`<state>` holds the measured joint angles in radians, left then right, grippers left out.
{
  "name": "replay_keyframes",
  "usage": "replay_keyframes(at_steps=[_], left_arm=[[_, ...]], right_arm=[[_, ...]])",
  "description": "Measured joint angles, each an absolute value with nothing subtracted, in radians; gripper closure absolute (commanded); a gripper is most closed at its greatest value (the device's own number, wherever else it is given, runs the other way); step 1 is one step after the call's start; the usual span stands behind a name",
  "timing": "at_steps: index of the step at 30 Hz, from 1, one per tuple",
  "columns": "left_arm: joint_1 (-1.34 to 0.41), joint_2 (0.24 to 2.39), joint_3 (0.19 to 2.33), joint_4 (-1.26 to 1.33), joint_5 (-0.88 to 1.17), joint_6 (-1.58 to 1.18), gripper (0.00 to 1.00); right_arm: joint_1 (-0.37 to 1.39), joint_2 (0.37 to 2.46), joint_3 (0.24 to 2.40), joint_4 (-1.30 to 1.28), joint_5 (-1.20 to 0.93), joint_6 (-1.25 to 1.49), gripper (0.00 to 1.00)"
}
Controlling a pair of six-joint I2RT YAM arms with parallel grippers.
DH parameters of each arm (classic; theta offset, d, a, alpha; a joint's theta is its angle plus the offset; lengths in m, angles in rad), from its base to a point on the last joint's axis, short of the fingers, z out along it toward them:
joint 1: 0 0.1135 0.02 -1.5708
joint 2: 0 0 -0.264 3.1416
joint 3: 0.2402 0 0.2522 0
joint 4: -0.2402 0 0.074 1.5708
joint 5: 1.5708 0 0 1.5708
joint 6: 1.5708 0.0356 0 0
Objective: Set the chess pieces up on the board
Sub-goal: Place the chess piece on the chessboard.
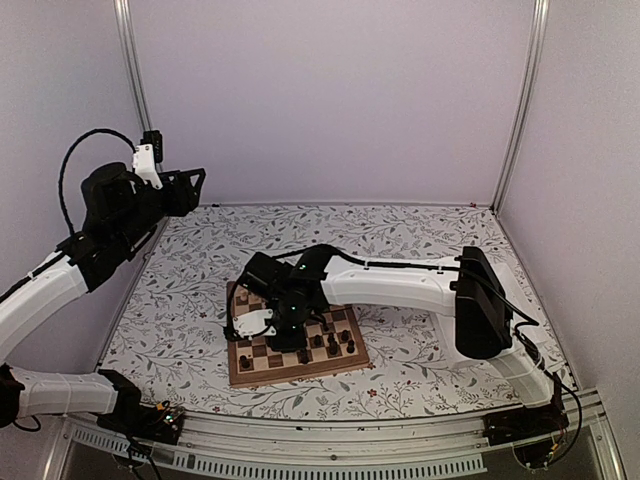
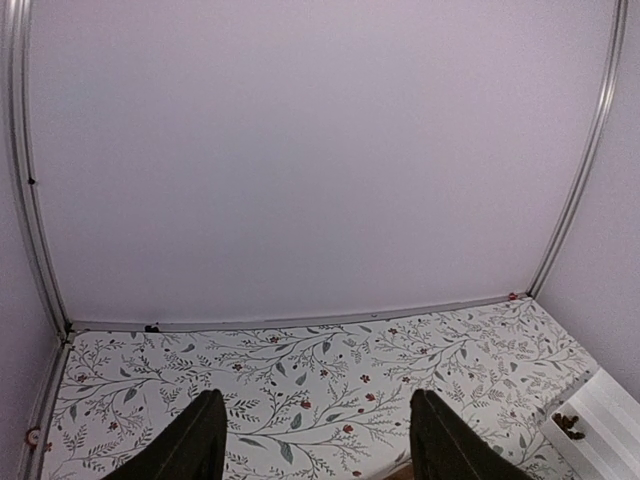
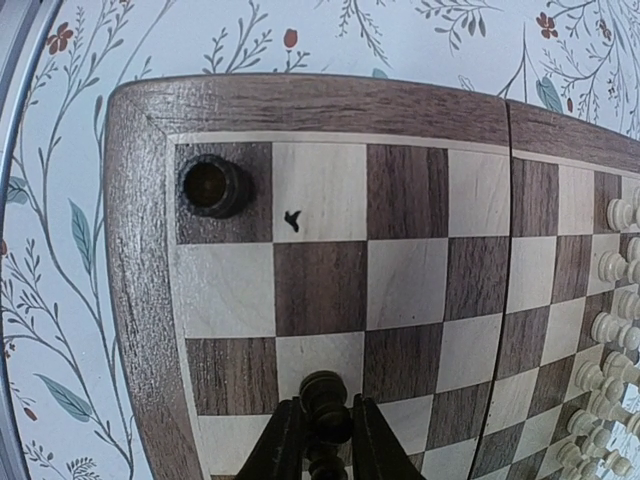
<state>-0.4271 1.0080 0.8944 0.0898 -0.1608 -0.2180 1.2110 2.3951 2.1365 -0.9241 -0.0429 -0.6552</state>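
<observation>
Plain pale lilac back wall [image 1: 330,100] fills the upper view, with matching side walls [image 1: 590,150] at 9 and 3 o'clock. Slim metal posts [image 1: 518,100] stand in the corners at 11 and 1 o'clock. Below, a counter [image 1: 420,235] covered in white leafy floral print. Light is soft, even.

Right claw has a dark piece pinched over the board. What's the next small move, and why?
Probably carry the held piece in the right claw toward the edge rows by the dark corner piece. It sits about three rows in on the board, and the squares beside the corner piece are free.
</observation>
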Motion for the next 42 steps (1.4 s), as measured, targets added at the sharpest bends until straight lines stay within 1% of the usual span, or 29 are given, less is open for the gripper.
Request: replay_keyframes(at_steps=[5,9,20,22,24,26,28,32,36,39,42], left_arm=[[-0.427,1.008,0.894,0.09,-0.157,-0.218,0.36],[-0.427,1.008,0.894,0.09,-0.152,-0.218,0.36],[-0.427,1.021,0.894,0.088,-0.142,-0.218,0.36],[-0.427,1.022,0.894,0.087,-0.14,-0.218,0.36],[-0.427,1.022,0.894,0.087,-0.138,-0.218,0.36],[-0.427,1.023,0.894,0.087,-0.138,-0.218,0.36],[-0.427,1.024,0.894,0.087,-0.138,-0.218,0.36],[-0.427,1.024,0.894,0.087,-0.138,-0.218,0.36],[-0.427,1.026,0.895,0.087,-0.136,-0.217,0.36],[-0.427,1.036,0.895,0.085,-0.126,-0.209,0.39],[-0.427,1.061,0.913,0.067,-0.085,-0.196,0.43]], right_arm=[[1.211,2.395,2.137,-0.925,-0.054,-0.655,0.78],[1.211,2.395,2.141,-0.928,-0.059,-0.655,0.81],[1.211,2.412,2.168,-0.931,-0.066,-0.653,0.83],[1.211,2.412,2.168,-0.931,-0.066,-0.652,0.81],[1.211,2.412,2.168,-0.931,-0.066,-0.652,0.76],[1.211,2.412,2.168,-0.933,-0.066,-0.652,0.69],[1.211,2.412,2.168,-0.934,-0.067,-0.649,0.66],[1.212,2.411,2.168,-0.934,-0.065,-0.65,0.64],[1.202,2.381,2.157,-0.933,-0.063,-0.651,0.63],[1.177,2.291,2.111,-0.931,-0.067,-0.648,0.63],[1.111,2.132,2.0,-0.897,-0.091,-0.64,0.64]])
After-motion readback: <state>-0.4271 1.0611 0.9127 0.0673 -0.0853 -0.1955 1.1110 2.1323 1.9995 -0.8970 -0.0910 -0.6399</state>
